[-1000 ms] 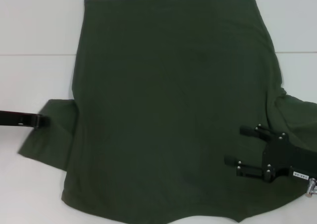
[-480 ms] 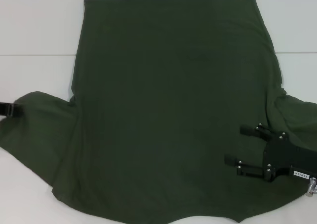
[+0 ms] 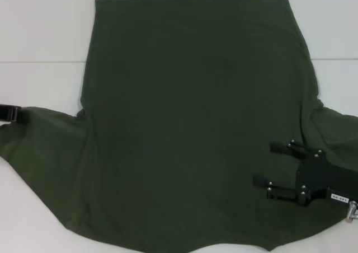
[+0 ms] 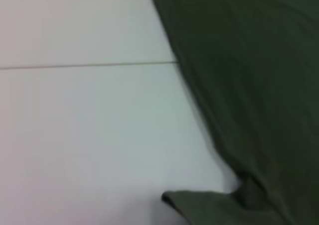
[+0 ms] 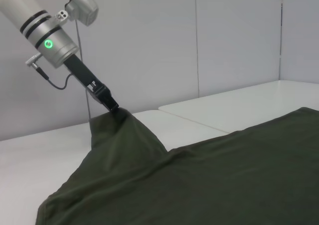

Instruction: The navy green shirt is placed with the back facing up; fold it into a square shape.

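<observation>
One large dark olive-green short-sleeved cotton shirt lies spread on one white table, plain side up, its straight hem at the far side and its body covering most of the middle of the surface. It is the only cloth in view. A thin seam line crosses the tabletop from left to right beneath it.

Two grippers are in view. The left gripper is at the far-left edge of the scene, its jaws pinching the tip of the shirt's left sleeve; the sleeve is lifted off the table and drawn out to the left into a raised peak, as the right wrist view shows clearly. The right gripper hovers over the shirt's near-right part, beside the rumpled right sleeve, its two black fingers spread apart and holding nothing.
</observation>
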`<control>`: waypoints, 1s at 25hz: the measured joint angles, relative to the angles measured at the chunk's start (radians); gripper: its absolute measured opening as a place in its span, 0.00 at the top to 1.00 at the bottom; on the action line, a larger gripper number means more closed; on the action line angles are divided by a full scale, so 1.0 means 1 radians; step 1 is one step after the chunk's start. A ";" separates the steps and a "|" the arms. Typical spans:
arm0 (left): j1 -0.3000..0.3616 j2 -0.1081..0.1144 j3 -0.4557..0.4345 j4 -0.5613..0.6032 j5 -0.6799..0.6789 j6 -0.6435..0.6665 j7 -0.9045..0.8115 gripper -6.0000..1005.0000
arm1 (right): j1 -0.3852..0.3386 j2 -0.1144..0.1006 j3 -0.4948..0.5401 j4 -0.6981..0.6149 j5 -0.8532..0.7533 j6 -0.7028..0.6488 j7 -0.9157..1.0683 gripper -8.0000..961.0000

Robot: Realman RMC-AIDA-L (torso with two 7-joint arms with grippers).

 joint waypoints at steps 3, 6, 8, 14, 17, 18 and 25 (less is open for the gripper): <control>-0.022 0.004 0.020 0.028 0.005 0.055 -0.058 0.96 | -0.002 0.000 0.000 -0.001 0.000 -0.003 0.000 0.04; -0.047 0.009 0.061 0.055 0.006 0.112 -0.121 0.96 | -0.004 0.000 0.000 -0.002 0.000 -0.007 -0.001 0.04; -0.063 0.010 0.098 0.068 0.007 0.137 -0.166 0.96 | -0.005 0.000 0.000 0.001 0.000 -0.009 -0.005 0.04; -0.109 0.000 0.184 0.074 0.018 0.159 -0.299 0.95 | -0.008 0.001 0.000 0.005 0.000 -0.010 -0.010 0.04; -0.155 -0.034 0.193 0.075 0.015 0.179 -0.329 0.95 | -0.010 0.002 -0.001 0.005 0.000 -0.011 -0.010 0.04; -0.165 -0.043 0.193 0.075 0.015 0.183 -0.333 0.95 | -0.010 0.002 -0.002 0.005 0.000 -0.012 -0.010 0.04; -0.187 -0.095 0.189 0.070 0.005 0.187 -0.352 0.95 | -0.010 0.002 -0.006 0.005 0.000 -0.014 -0.012 0.04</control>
